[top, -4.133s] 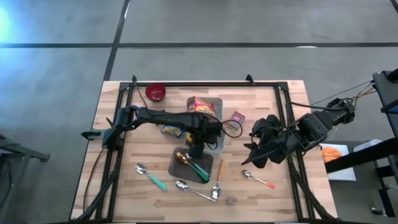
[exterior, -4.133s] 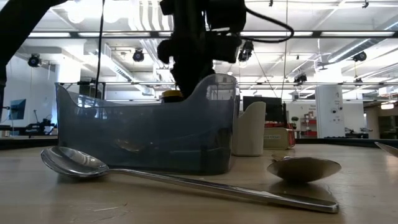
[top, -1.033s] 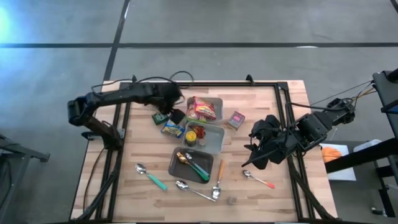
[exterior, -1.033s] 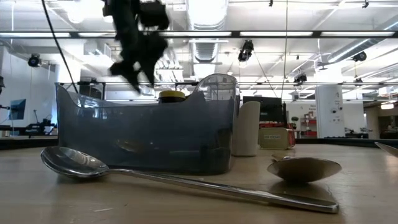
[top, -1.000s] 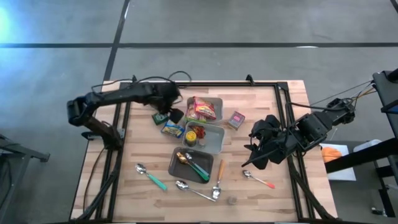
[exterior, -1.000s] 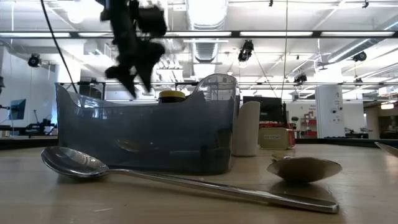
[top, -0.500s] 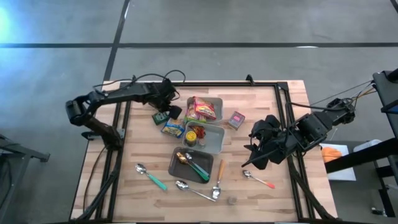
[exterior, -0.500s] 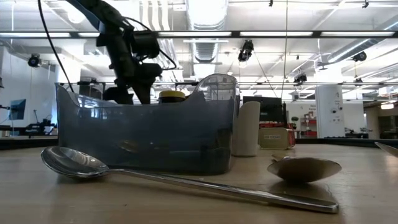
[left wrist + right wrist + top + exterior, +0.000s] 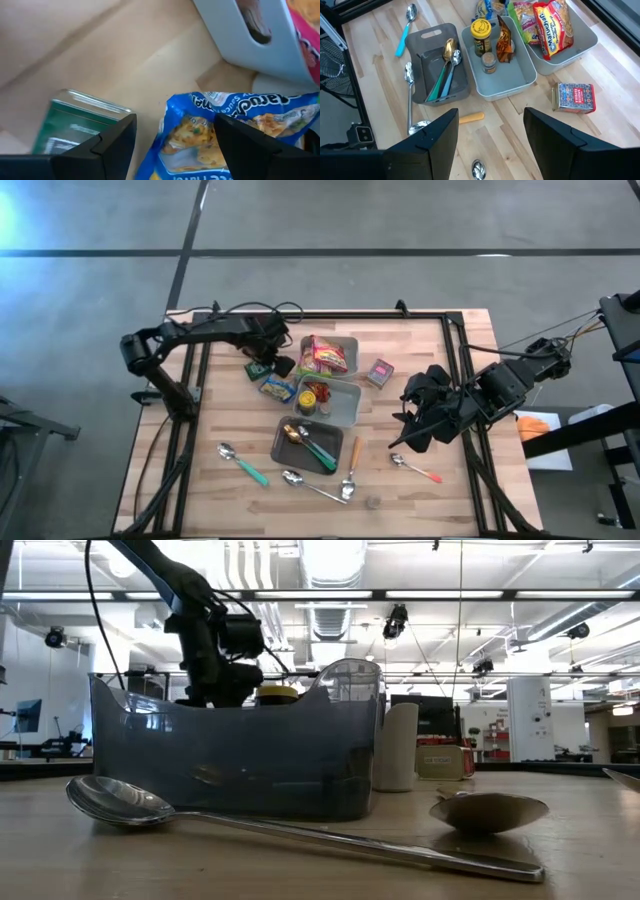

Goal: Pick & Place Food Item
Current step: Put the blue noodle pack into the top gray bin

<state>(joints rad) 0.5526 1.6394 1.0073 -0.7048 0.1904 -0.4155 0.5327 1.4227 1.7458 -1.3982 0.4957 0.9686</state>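
Over the wooden slatted tabletop (image 9: 420, 480), at its far left part: left gripper (image 9: 283, 363), dark fingers spread apart and holding nothing, poised low just above a crinkled blue foil food packet printed with a photo of yellow-sauced pasta (image 9: 220, 135). Beside that packet in the left wrist view, a small green rectangular box (image 9: 80, 127), its lettering too blurred to read. On the packet's upper edge, white lettering, only partly legible, perhaps "Sauce". Packet flat on the wood, between the green box and the corner of a light grey plastic bin (image 9: 338, 408), touching neither finger. Further right, a second grey bin with a red-and-yellow noodle packet (image 9: 552, 25), a dark grey tray of spoons (image 9: 437, 65), and a small red patterned tin (image 9: 575, 97). At the table's right edge, right gripper (image 9: 412, 420), fingers parted and empty, well apart from everything.
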